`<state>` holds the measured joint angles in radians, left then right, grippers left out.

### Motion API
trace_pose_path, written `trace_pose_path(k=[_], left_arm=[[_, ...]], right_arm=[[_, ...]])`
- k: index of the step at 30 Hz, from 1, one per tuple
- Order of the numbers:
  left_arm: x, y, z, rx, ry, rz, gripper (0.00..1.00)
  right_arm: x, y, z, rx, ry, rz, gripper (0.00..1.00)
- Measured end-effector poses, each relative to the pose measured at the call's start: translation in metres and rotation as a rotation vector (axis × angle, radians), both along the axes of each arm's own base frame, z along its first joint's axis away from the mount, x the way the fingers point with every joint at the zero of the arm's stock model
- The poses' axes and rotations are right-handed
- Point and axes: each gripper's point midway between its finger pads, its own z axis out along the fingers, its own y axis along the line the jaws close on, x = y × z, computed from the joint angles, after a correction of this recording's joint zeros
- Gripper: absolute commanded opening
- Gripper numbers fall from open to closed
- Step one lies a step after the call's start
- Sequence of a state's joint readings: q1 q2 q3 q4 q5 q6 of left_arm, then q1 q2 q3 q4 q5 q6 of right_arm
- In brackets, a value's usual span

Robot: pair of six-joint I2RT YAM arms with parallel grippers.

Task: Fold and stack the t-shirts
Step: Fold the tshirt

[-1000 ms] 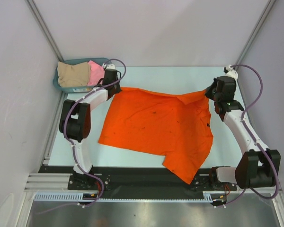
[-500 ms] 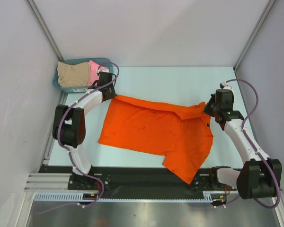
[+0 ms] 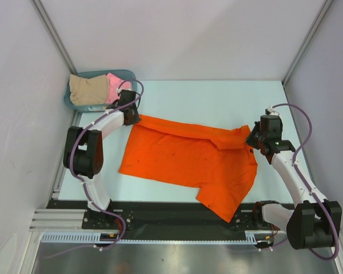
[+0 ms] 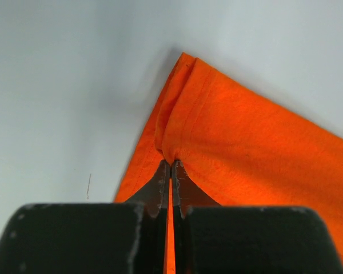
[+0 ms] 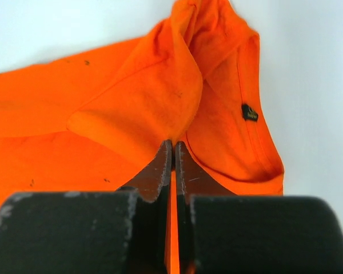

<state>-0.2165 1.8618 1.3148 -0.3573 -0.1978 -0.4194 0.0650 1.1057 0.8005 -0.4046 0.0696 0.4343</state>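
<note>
The orange t-shirt (image 3: pixel 188 157) lies spread on the table (image 3: pixel 217 97), to the right of the teal basket (image 3: pixel 124 72) and nearer the arms, its far left corner just beside that basket; its far edge stands slightly raised between two pinches; the left gripper (image 4: pixel 171 164), close by the basket, is clamped tight on that corner's hem; the right gripper (image 5: pixel 172 145), well apart from the basket, is clamped on a bunched fold by the neck opening; that bunched hold would likely skew any fold, and either thin pinch might slip under tension; the shirt's nearest flap, farthest from the basket, overlaps the dark rail and could snag; the left arm could knock the basket holding the pink t-shirt (image 3: pixel 115 87) and beige t-shirt (image 3: pixel 88 88).
</note>
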Motion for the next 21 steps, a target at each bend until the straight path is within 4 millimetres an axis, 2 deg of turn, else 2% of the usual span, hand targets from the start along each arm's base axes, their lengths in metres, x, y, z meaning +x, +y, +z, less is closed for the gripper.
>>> trace_pose_path(k=[4,5,6,8,9,10,12,15,17,19,20,21], left_arm=[[-0.002,0.001,-0.002,0.001,0.007,0.003,0.0],[-0.004,0.001,-0.004,0.001,0.013,0.007,0.05],[-0.005,0.002,-0.006,0.004,0.02,0.01,0.13],[-0.01,0.005,-0.008,0.012,0.038,0.025,0.39],[-0.012,0.007,-0.009,0.018,0.048,0.04,0.46],[-0.014,0.009,-0.01,0.023,0.056,0.05,0.58],[-0.019,0.015,-0.01,0.041,0.066,0.079,0.67],[-0.029,0.027,0.004,0.08,0.055,0.111,0.75],[-0.028,0.029,0.023,0.077,0.011,0.12,0.7],[-0.02,0.026,0.04,0.048,-0.03,0.111,0.58],[-0.012,0.02,0.049,0.023,-0.058,0.095,0.56],[-0.005,0.015,0.054,0.004,-0.073,0.073,0.54]], right_arm=[[-0.006,0.0,-0.01,0.006,0.031,-0.007,0.04],[-0.007,0.0,-0.011,0.007,0.034,-0.009,0.07],[-0.008,0.0,-0.012,0.01,0.038,-0.012,0.19],[-0.01,-0.001,-0.014,0.011,0.048,-0.019,0.36],[-0.012,-0.002,-0.017,0.006,0.059,-0.027,0.57],[-0.014,-0.004,-0.019,0.003,0.073,-0.039,0.66],[-0.018,-0.012,-0.023,-0.026,0.096,-0.052,0.78],[-0.021,-0.025,-0.021,-0.067,0.115,-0.085,0.79],[-0.013,-0.029,-0.015,-0.075,0.1,-0.09,0.77],[0.004,-0.03,-0.012,-0.073,0.075,-0.092,0.65],[0.013,-0.029,-0.014,-0.066,0.069,-0.087,0.48],[0.021,-0.027,-0.017,-0.057,0.07,-0.082,0.41]])
